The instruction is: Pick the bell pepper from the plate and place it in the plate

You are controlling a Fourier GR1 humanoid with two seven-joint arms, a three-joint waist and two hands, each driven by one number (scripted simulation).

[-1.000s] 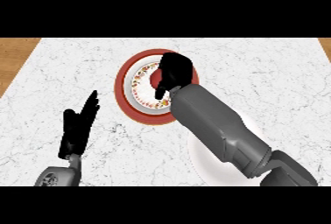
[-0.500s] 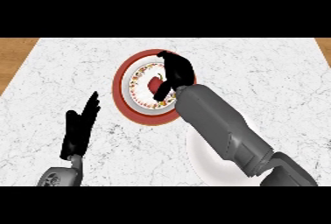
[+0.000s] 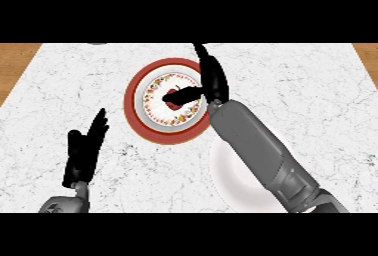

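A red bell pepper (image 3: 174, 101) lies in the middle of the red-rimmed patterned plate (image 3: 137, 109) at the counter's centre. My right hand (image 3: 212, 81) is over that plate's right rim, open, with its fingers stretched straight toward the far edge. Its thumb reaches left across the top of the pepper and seems to touch it. A plain white plate (image 3: 226, 176) lies nearer me at the lower right, largely hidden under my right forearm. My left hand (image 3: 83, 151) rests open at the lower left, fingers up, away from both plates.
The white marble counter (image 3: 317, 100) runs across the view. Wooden floor shows past its left edge (image 3: 13, 65) and at the far right corner.
My right hand has shifted right off the plate's centre and its fingers have straightened out, uncovering the pepper. The left hand has stayed put.
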